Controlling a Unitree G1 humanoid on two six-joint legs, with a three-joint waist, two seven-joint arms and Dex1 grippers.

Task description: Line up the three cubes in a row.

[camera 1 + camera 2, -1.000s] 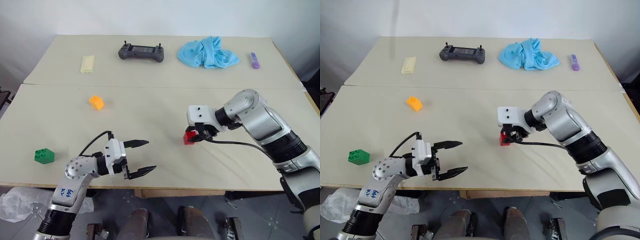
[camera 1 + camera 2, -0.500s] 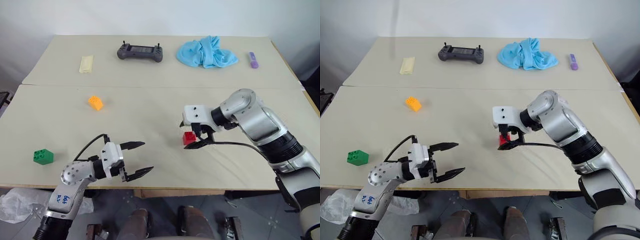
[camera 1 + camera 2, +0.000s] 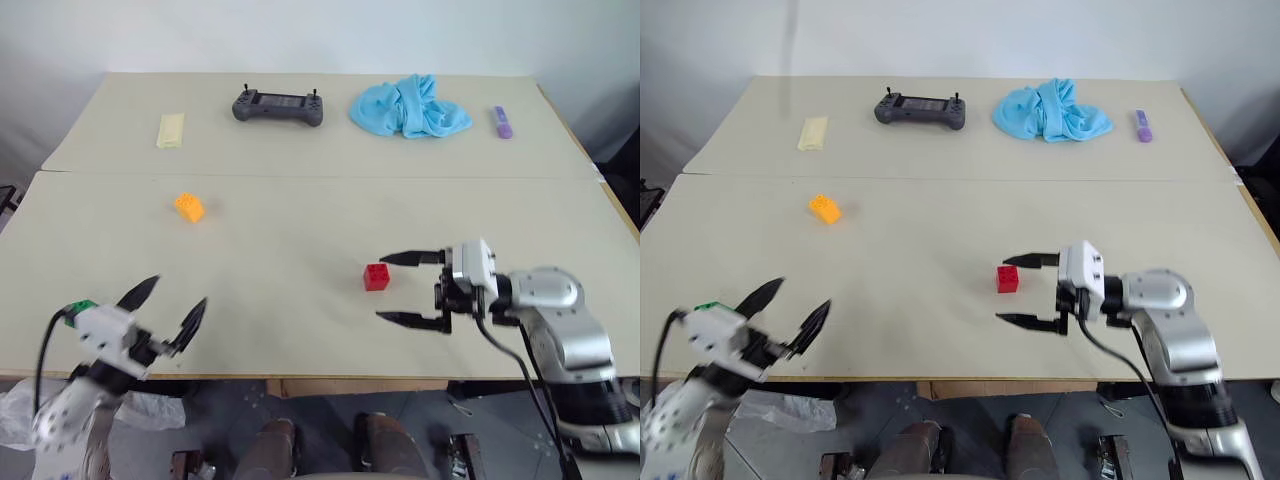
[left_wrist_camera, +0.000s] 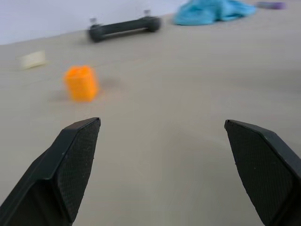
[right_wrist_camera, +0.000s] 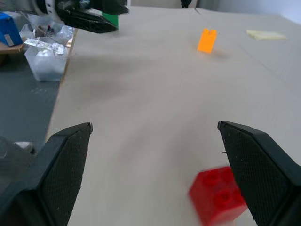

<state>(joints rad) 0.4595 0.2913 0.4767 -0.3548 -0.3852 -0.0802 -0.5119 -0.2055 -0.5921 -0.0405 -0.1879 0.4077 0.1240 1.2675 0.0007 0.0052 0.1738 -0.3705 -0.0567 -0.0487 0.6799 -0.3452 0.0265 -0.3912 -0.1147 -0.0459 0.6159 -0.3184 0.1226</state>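
Right pincer (image 3: pixel 408 289) has let go of red cube (image 3: pixel 376 277) and drawn back, jaws wide, empty. Left pincer (image 3: pixel 165 309) swung out toward green cube (image 3: pixel 80 307) at near-left surface (image 3: pixel 300 220) edge, wide open, empty. Orange cube (image 3: pixel 189 207) sits far-left, well apart. Step: fetching green next; needs closing on it, carrying toward red. Controller (image 3: pixel 277 106), blue cloth (image 3: pixel 410 106) far back, no obstruction.

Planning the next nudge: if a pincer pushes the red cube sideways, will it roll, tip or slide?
The red cube looks like rigid studded plastic with flat faces, so it probably slides rather than rolls. It sits squat on the smooth table, so tipping seems unlikely. Being small, it is likely light and may skid or twist.
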